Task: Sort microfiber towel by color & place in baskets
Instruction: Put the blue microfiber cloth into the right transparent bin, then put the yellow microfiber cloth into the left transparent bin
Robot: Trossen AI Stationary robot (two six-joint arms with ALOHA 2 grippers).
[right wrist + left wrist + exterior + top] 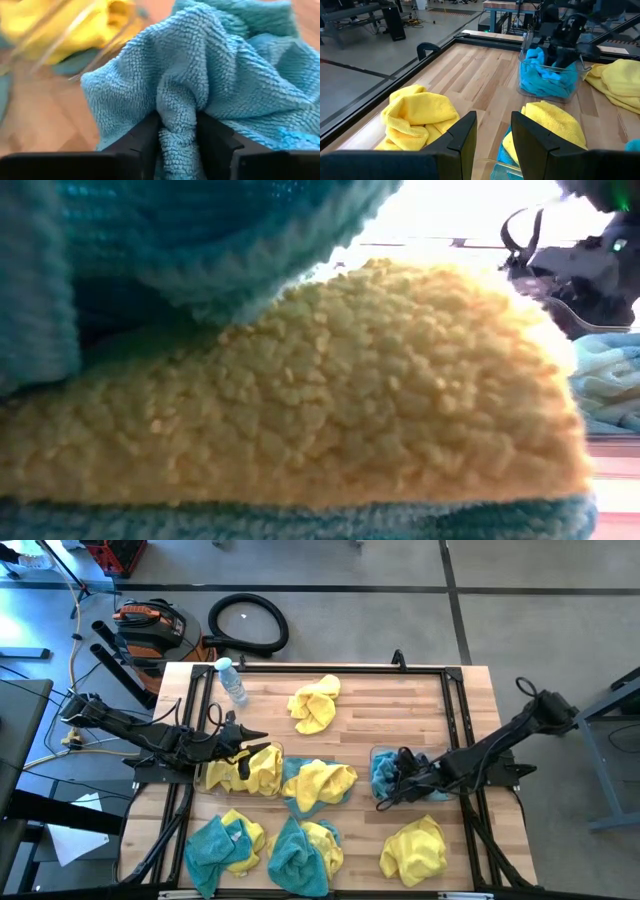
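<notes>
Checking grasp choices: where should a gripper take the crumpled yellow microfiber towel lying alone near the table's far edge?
Probably the raised fold on top of the crumpled yellow microfiber towel, coming straight down from above. It sits bunched on bare wood, apart from the other cloths, so its ridges give the fingers something to pinch without snagging a neighbour.

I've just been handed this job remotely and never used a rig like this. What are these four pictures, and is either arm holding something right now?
Two dark robot arms work over a wooden table. One picture looks straight down, one sits at table height and is mostly blocked by fuzzy cloths, and one rides on each wrist. Yellow and teal microfiber towels lie scattered. The right gripper pinches a fold of a teal-blue towel at the clear plastic bin of teal towels. The left gripper is open and empty over the clear bin of yellow towels. A clear water bottle with a blue cap lies near the far left corner.
</notes>
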